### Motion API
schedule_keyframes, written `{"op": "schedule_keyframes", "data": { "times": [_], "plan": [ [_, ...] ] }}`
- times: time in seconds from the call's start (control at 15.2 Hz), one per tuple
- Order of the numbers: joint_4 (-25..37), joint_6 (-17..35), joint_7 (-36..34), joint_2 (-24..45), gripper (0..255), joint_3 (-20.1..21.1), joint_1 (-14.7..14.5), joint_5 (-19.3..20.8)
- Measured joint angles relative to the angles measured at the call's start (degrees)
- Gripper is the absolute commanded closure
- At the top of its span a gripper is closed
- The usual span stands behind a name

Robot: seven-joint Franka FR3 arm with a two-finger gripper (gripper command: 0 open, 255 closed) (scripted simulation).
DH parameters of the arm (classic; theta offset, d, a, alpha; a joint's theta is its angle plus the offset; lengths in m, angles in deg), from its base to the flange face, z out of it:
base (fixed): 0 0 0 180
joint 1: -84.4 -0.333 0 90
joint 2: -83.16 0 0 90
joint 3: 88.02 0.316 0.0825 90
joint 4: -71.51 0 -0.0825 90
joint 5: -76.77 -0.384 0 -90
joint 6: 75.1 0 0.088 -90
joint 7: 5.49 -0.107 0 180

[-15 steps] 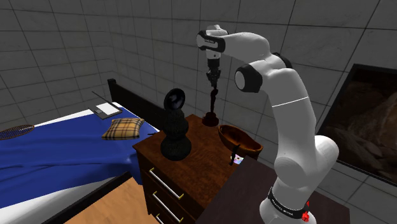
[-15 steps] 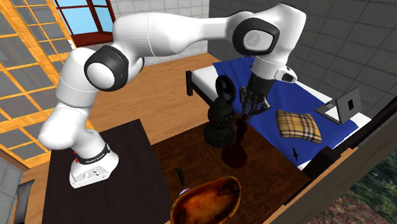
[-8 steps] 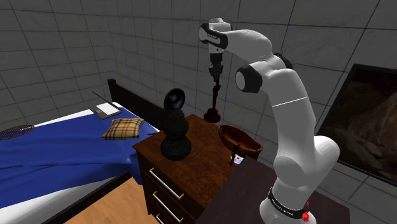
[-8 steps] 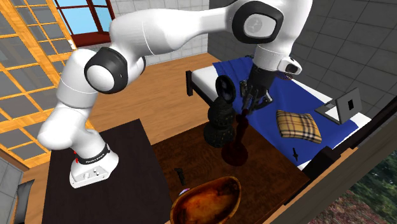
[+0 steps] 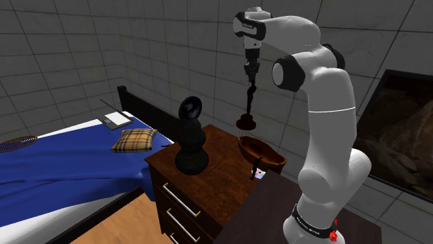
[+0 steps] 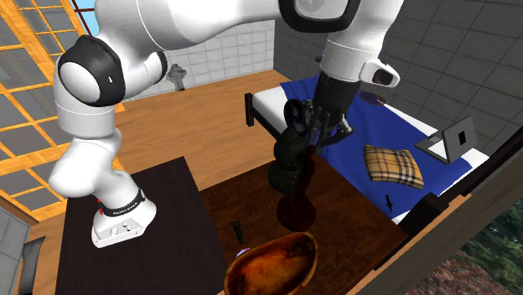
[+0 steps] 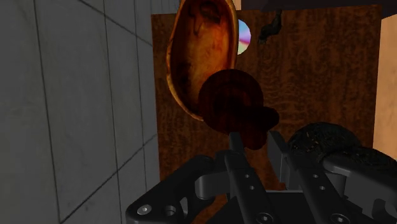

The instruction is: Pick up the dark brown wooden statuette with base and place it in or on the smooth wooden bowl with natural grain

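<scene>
Holding dark brown wooden statuette with base (image 5: 245,123) aloft | black claw (image 5: 250,75) clamped on stem | next: lower into glossy brown wooden bowl (image 5: 262,154)

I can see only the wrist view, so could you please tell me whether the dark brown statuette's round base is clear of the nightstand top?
Observer: Yes. In the shoulder view the slender dark brown statuette with a round base hangs from the fingers, its base in the air above the dark wooden nightstand.
Operator: Thank you. Is the base higher than the bowl's rim?
Observer: It is. There the base is above the rim of the glossy brown wooden bowl, toward the shoulder view's left of it.
Operator: Is anything tall nearby?
Observer: A black bulbous figure stands upright on the nightstand, apart from the statuette.
</scene>
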Motion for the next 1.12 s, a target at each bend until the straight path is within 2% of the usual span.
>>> {"op": "schedule_keyframes", "data": {
  "times": [0.46,0.66,0.73,1.12],
  "plan": [
    [-3.1,-3.0,6.2,-6.6,255,-2.3,3.0,2.2],
    [-0.5,-6.3,9.2,-7.6,255,-3.3,4.9,2.6],
    [2.3,-8.2,10.9,-6.9,255,-3.8,6.3,2.4],
    [-7.6,-3.1,11.4,-12.0,255,-4.2,5.4,4.4]
  ]
}}
